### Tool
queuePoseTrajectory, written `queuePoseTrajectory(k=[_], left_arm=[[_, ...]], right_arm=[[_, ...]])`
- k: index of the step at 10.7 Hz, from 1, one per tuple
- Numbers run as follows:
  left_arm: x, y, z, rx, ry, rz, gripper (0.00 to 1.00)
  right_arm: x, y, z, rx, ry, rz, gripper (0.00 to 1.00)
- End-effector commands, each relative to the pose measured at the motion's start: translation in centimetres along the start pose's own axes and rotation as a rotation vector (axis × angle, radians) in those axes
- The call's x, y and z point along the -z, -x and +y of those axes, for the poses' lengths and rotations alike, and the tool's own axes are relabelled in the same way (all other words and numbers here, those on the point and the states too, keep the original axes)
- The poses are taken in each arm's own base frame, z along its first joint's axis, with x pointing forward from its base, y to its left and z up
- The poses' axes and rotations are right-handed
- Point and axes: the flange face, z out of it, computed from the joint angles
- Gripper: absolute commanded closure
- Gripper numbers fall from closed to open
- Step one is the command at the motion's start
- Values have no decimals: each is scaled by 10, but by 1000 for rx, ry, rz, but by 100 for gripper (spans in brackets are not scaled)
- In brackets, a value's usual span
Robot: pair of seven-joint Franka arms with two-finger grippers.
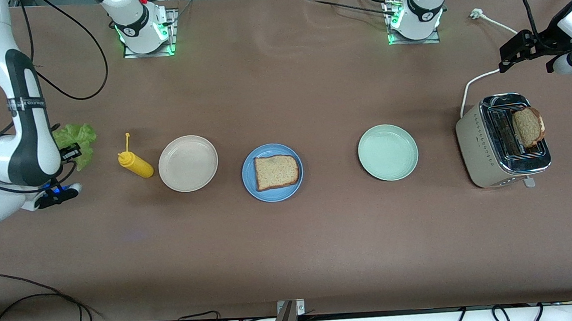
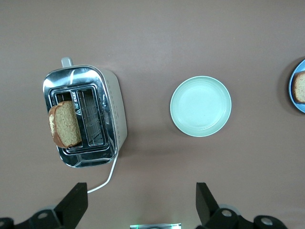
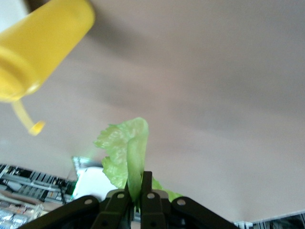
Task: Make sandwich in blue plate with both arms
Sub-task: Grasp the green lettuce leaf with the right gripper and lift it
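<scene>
The blue plate (image 1: 274,195) sits mid-table with one brown bread slice (image 1: 277,172) lying flat on it. A second bread slice (image 1: 529,126) stands up out of the toaster (image 1: 483,167) at the left arm's end. At the right arm's end, my right gripper (image 1: 71,151) is shut on the green lettuce leaf (image 1: 80,137). The right wrist view shows the lettuce leaf (image 3: 128,152) pinched between the fingers of the right gripper (image 3: 138,191). My left gripper (image 1: 508,57) hangs open above the table beside the toaster (image 2: 116,109), holding nothing. The left wrist view shows the left gripper (image 2: 141,205) with its fingers wide apart.
A yellow squeeze bottle (image 1: 136,163) lies beside the lettuce, and a beige-white plate (image 1: 188,163) sits between it and the blue plate. A pale green plate (image 1: 387,152) lies between the blue plate and the toaster. The toaster's white cord (image 1: 472,84) runs toward the left arm's base.
</scene>
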Motion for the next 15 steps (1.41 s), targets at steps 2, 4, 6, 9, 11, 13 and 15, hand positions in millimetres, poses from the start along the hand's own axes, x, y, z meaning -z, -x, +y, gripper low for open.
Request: queuePoseTrajectory(k=[2, 4, 6, 9, 11, 13, 15], left_arm=[[-1, -7, -1, -20, 19, -9, 0], [0, -7, 0, -22, 16, -6, 0], [-1, -7, 1, -57, 17, -7, 0], [-5, -13, -2, -101, 22, -13, 0], [-4, -13, -2, -94, 21, -10, 0], [-1, -13, -3, -90, 22, -5, 0], [1, -12, -2, -90, 20, 1, 0]], right_arm=[[61, 26, -73, -49, 31, -42, 100], [68, 20, -115, -70, -51, -10, 100], [69, 9, -161, -125, -129, 5, 100], [62, -29, -233, -207, -272, 53, 100], [52, -59, -285, -279, -294, 113, 100], [32, -91, -341, -364, -350, 169, 100], [11, -114, -399, -439, -405, 198, 100]])
